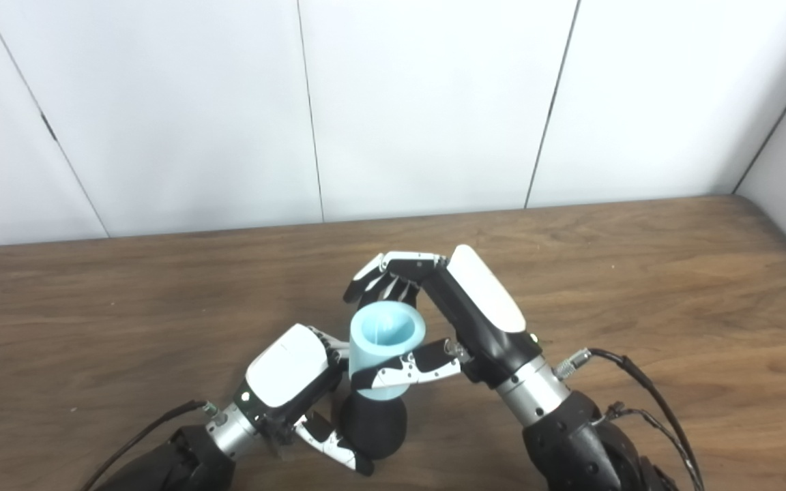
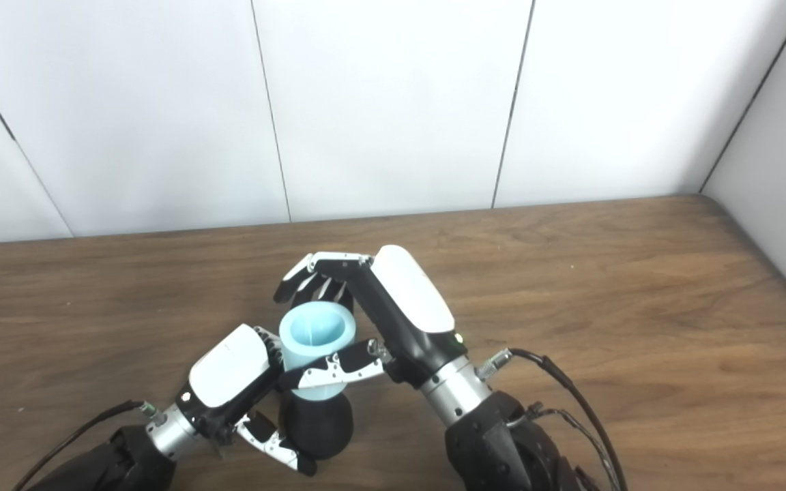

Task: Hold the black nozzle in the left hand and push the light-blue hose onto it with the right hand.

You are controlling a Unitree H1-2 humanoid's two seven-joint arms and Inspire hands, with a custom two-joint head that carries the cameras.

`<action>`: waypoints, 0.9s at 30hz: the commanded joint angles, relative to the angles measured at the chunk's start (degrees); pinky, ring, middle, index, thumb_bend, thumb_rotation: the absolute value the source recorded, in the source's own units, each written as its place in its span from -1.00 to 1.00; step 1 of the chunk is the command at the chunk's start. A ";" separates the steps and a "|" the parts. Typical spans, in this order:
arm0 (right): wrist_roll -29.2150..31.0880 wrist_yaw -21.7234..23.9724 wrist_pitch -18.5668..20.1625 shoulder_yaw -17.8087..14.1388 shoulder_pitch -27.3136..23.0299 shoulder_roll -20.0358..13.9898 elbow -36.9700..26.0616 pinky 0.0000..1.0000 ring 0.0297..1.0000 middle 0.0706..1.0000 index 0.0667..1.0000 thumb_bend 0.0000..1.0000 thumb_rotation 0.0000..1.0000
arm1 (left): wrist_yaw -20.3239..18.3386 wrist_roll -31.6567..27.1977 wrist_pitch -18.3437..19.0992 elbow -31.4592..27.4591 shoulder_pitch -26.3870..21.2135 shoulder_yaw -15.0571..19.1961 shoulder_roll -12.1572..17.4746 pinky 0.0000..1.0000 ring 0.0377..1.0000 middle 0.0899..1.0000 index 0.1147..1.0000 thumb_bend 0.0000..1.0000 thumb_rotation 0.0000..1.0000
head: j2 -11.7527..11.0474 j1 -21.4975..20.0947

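- Plainly, in the left eye view the light-blue hose (image 1: 386, 344) stands upright on top of the black nozzle (image 1: 372, 426), near the front of the bench (image 1: 638, 273). The risk, as I judge it, is a crooked push: if the right hand (image 1: 458, 317) bears down off-centre, the hose may tilt or jam on the nozzle, or the nozzle may twist in the left hand (image 1: 297, 382).
- In the same view the right hand is wrapped around the hose, thumb across its front and fingers (image 1: 383, 276) curled behind the rim.
- In the right eye view the left hand (image 2: 236, 382) is closed about the nozzle (image 2: 316, 426), its thumb under the bulb.
- There the hose (image 2: 316, 348) shows its open mouth upward; how deeply it is seated cannot be told.
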 commanded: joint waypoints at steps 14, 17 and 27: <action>-0.11 -2.12 -3.50 -0.27 -2.99 0.43 0.01 -0.49 -0.31 -0.09 0.02 0.01 -1.00 | 0.47 -1.10 -0.62 3.58 7.64 -3.71 -3.12 -0.70 -0.65 -0.16 -0.17 0.05 -1.00 | -0.47 0.16; -0.43 -2.55 -4.46 -0.24 -2.95 0.10 0.37 -0.50 -0.32 -0.11 0.03 0.01 -1.00 | 0.16 -1.23 -0.62 3.29 7.82 -3.69 -3.02 -0.66 -0.59 -0.32 -0.12 0.03 -1.00 | -0.27 0.23; -2.44 -2.49 -6.53 0.31 -2.00 -1.10 1.55 -0.49 -0.32 -0.11 0.03 0.01 -1.00 | -0.57 -0.97 -0.62 3.20 8.08 -3.27 -3.14 -0.70 -0.65 -0.17 -0.17 0.05 -1.00 | -0.08 0.39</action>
